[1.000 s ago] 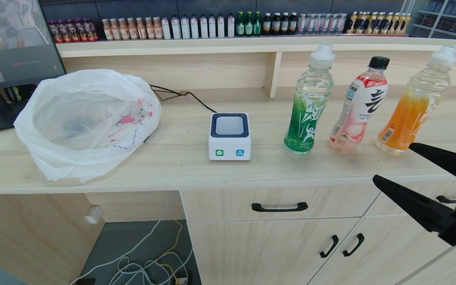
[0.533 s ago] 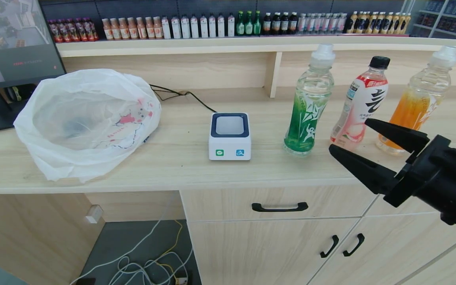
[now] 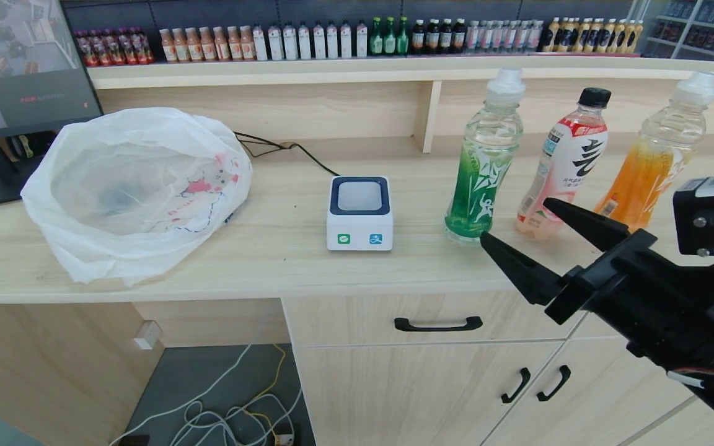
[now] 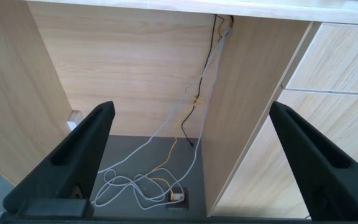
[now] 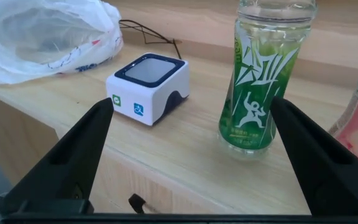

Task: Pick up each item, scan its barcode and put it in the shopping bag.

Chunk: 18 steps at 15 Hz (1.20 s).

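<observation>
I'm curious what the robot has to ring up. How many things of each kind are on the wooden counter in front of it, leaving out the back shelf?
Drink bottles: 3 (green bottle, pink bottle, orange bottle)
Barcode scanner: 1
Shopping bag: 1
Total: 5
</observation>
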Tool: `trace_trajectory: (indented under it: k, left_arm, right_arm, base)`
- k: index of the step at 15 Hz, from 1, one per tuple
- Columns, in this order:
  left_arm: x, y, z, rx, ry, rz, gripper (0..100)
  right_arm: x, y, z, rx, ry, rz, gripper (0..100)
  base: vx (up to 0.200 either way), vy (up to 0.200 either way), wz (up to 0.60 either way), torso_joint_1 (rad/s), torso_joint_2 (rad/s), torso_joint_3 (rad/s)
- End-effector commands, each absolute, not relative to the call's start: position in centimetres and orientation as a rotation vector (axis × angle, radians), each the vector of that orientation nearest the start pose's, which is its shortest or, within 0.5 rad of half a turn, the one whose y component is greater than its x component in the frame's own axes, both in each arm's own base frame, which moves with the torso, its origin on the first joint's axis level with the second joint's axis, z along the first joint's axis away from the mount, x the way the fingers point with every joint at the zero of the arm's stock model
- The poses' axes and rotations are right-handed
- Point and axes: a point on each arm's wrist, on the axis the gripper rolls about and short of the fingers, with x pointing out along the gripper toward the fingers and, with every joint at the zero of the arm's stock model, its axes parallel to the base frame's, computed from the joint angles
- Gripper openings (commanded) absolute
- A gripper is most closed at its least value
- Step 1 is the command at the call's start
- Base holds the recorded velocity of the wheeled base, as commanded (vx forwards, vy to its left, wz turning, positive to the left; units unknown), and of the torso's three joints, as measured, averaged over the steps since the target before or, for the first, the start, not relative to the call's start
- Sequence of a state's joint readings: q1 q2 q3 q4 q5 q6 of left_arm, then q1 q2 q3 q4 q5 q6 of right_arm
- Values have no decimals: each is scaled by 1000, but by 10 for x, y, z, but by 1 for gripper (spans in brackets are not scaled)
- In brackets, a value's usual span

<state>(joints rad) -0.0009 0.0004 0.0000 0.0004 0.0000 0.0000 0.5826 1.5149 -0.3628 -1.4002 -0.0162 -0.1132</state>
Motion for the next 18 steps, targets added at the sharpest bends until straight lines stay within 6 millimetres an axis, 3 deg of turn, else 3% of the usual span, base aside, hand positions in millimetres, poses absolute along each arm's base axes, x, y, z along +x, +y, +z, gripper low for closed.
trace_trajectory:
  k: [1,3,8,15,18]
  left_arm:
    - [-23,0,75,0,0,-2,100]
    - [-23,0,75,0,0,-2,100]
    - [-23,0,75,0,0,-3,100]
    - [-23,0,75,0,0,0,100]
    - [-23,0,75,0,0,-2,100]
  right_arm:
    - [196,127,194,-39,-263,542,100]
    - [209,122,192,-46,-265,494,100]
    - [231,129,195,-44,-279,473,100]
    - [244,140,190,-65,-285,479,100]
    - [254,142,193,-43,-291,376,100]
  base:
    - [0,0,0,0,0,0]
    - [0,0,0,0,0,0]
    - [0,0,0,0,0,0]
    - [0,0,0,0,0,0]
    - [0,0,0,0,0,0]
